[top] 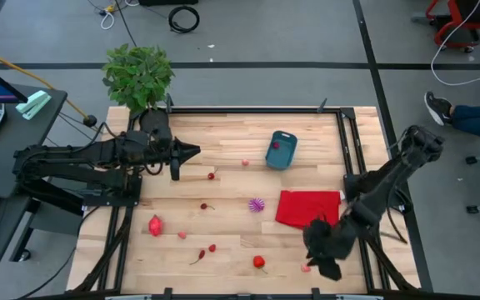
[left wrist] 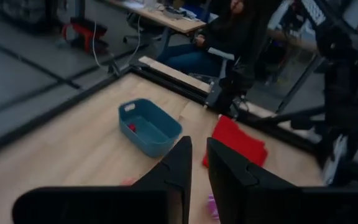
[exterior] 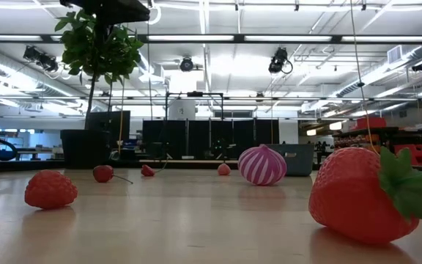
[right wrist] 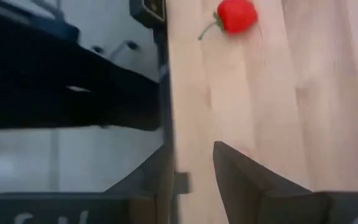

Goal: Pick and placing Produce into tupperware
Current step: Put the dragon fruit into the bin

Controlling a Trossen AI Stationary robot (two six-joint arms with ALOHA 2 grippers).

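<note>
The left tool (top: 192,152) hovers over the desk (top: 223,133) at about ten o'clock, fingers (left wrist: 182,165) a narrow slit apart, nothing seen between them. The right tool (top: 327,265) sits at the five o'clock edge, fingers parted, apparently empty. The blue tub (top: 280,150) lies toward one o'clock, one red piece (left wrist: 132,127) inside. Remaining produce, including a strawberry (top: 259,262) and spiky purple piece (top: 257,204), lies scattered over the desk's left, middle and front.
</note>
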